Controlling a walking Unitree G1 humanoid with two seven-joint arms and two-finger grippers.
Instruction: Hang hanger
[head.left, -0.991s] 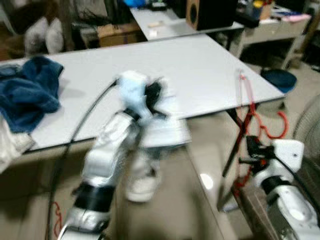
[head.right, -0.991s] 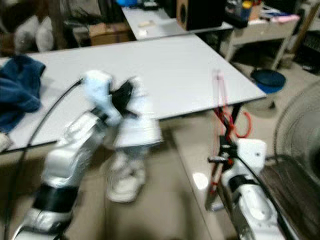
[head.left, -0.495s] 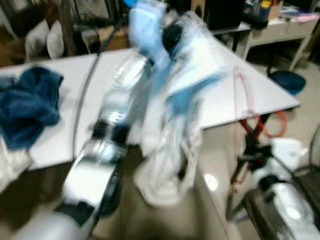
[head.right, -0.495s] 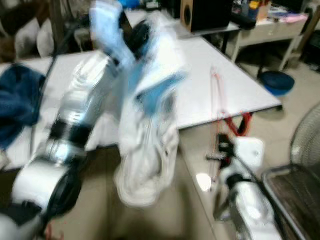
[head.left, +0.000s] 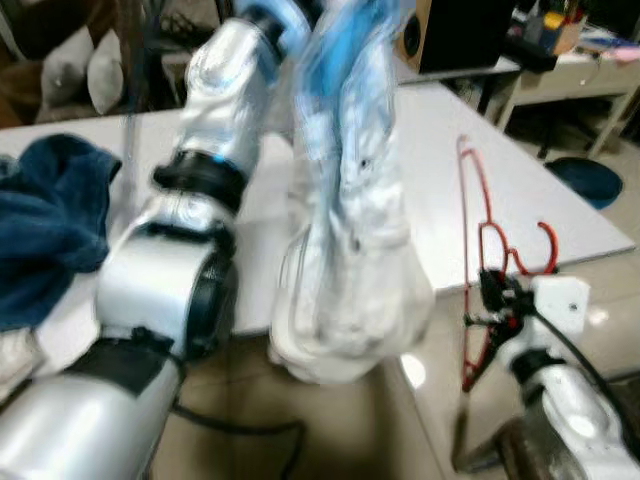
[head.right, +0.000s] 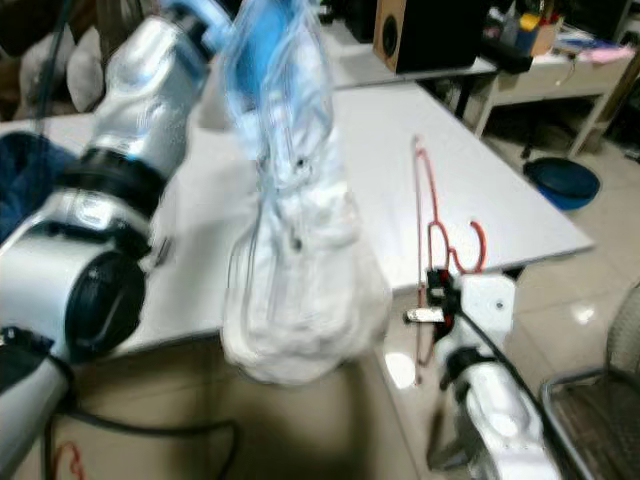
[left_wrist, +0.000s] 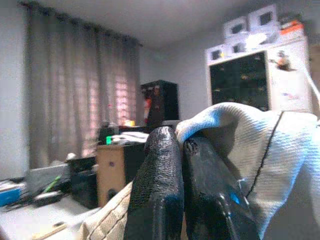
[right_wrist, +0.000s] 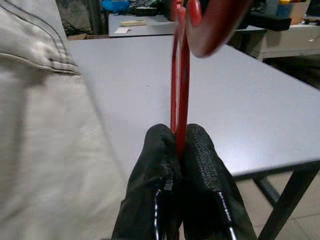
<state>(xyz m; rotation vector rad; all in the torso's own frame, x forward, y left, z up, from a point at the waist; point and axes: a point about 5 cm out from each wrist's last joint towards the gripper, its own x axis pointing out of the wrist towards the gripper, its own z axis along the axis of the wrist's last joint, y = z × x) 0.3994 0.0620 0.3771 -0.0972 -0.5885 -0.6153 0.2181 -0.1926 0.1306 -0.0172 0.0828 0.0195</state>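
Above the near edge of the white counter (head.left: 440, 170), the left hand (left_wrist: 181, 150) is raised high with its fingers pressed together on a fold of a pale white garment (head.left: 350, 260), which hangs down long and loose in front of the robot. Lifting it this way probably lets the fabric drop open so a hanger can go in. Off the counter's near right corner, the right hand (right_wrist: 179, 147) pinches the thin wire of a red hanger (head.left: 478, 240), holding it roughly upright, hook near the hand and frame rising over the counter's right edge. That keeps it just beside the garment, ready to be slipped inside. A dark blue garment (head.left: 50, 220) is heaped toward the counter's left edge. Behind stands a second table (head.right: 420, 70) carrying a wooden speaker (head.right: 420, 35), and a blue basin (head.right: 565, 180) sits on the tiled floor (head.right: 590, 300) to the right.
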